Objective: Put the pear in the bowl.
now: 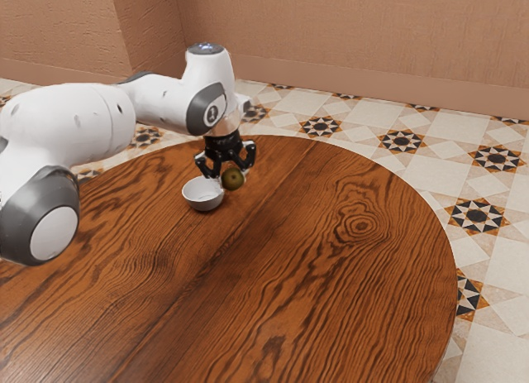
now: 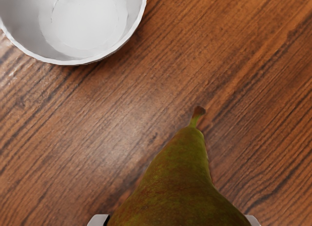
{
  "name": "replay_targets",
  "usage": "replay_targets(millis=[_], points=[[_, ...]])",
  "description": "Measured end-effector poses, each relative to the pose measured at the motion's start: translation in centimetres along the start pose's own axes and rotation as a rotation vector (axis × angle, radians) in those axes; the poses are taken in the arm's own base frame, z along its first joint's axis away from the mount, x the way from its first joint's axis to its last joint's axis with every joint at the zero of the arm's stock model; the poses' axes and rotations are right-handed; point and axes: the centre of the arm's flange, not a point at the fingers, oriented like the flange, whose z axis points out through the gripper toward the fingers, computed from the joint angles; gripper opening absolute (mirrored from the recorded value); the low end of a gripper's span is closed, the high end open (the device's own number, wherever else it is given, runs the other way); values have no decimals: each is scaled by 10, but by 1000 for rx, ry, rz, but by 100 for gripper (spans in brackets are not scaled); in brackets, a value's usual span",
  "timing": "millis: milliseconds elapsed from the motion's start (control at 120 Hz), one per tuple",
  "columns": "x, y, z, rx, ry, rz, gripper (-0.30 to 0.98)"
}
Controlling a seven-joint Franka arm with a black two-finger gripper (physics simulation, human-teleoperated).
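Your gripper [image 1: 233, 177] holds the pear [image 2: 175, 187] clamped across its flanks above the wooden table [image 1: 331, 275], with the white bowl [image 1: 202, 203] lying off its stem end, toward the exterior view's left, where your next move should carry it.

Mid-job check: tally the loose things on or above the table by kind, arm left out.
Pear: 1, green-brown, gripped by the gripper
Bowl: 1, white, standing on the wooden table
Total: 2
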Motion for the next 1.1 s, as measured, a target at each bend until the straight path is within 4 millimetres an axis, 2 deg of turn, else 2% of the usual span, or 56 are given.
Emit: replay_targets(millis=[50, 175, 317, 450, 600, 775, 958, 1100], points=[[16, -11, -6, 16, 19, -12, 12], [51, -32, -5, 45, 41, -31, 12], [70, -46, -2, 65, 53, -16, 13], [91, -60, 10, 86, 63, -9, 13], [99, -68, 23, 100, 61, 10, 13], [104, -74, 28, 101, 63, 24, 13], [108, -71, 37, 102, 72, 45, 13], [109, -71, 38, 88, 69, 54, 32]])
